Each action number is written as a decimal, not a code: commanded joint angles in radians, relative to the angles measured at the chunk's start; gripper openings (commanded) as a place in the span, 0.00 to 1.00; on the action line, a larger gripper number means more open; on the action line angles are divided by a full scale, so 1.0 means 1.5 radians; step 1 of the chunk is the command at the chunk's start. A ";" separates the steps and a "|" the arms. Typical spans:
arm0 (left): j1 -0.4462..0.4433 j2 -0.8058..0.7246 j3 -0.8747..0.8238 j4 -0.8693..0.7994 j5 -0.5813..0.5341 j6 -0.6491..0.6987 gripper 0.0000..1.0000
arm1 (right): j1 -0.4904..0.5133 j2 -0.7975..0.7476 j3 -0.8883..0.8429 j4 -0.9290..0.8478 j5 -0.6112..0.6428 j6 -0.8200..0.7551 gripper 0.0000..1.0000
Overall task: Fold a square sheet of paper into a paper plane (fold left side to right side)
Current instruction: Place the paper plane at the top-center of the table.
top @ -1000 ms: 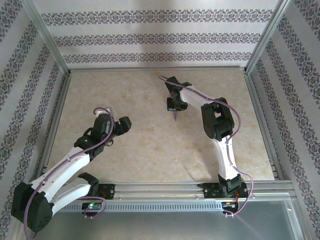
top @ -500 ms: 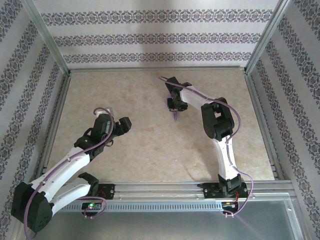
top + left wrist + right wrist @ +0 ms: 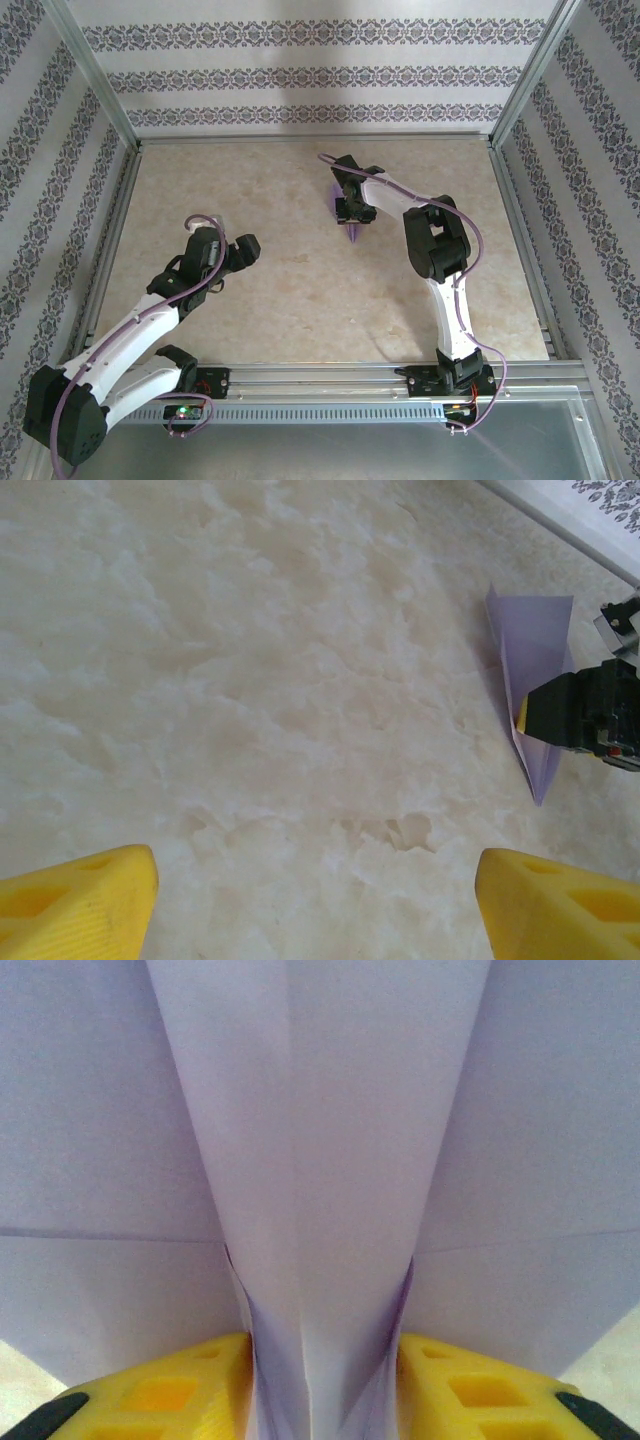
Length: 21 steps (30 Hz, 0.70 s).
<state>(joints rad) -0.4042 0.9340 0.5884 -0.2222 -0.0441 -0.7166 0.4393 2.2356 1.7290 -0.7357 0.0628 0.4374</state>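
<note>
Where the right claw (image 3: 350, 213) (image 3: 322, 1385) reaches out over the middle of the table (image 3: 290, 300), the plane (image 3: 352, 233) sits under it, far from the near rail and right of centre. Its sharp nose pokes out from below the claw toward the arms' bases. The plane is thin, matte lavender paper, folded into a slim dart with crisp straight creases. From the left wrist it (image 3: 530, 645) lies flat on the top with a broad tail and a tapering point, the right claw's black and yellow finger resting across its edge.

Close up from the right wrist, the paper (image 3: 330, 1160) shows a long raised centre fold narrowing downward, with flat wings spreading on both sides. The two yellow fingers (image 3: 190, 1390) stand a little apart, one on each side of that fold and close against it. I cannot tell whether they press it or merely flank it. They are moulded plastic with square hollows.

The left claw (image 3: 243, 250) (image 3: 315, 880) hangs over bare table well to the left, its yellow wedge fingertips (image 3: 80, 900) spread wide with nothing between them.

The table has a smooth, cloudy cream marble look. The walls (image 3: 300, 75) carry pale paper with bands of dark floral pattern, held in plain metal posts (image 3: 93, 75). The arms (image 3: 450, 310) are white shells with black joints.
</note>
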 commanded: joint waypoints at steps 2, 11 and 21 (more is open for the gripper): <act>0.018 -0.005 0.014 -0.015 0.016 0.010 0.83 | -0.009 -0.028 -0.018 -0.018 0.001 -0.009 0.42; 0.028 0.001 0.011 -0.006 0.035 0.002 0.84 | -0.007 -0.059 -0.021 -0.013 -0.005 -0.006 0.43; 0.031 0.011 0.023 -0.012 0.046 0.000 0.84 | -0.005 -0.078 -0.032 -0.016 -0.005 -0.010 0.47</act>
<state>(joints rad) -0.3710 0.9493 0.5892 -0.2249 0.0151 -0.7147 0.4339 2.1555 1.6966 -0.7376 0.0593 0.4370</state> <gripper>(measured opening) 0.837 0.463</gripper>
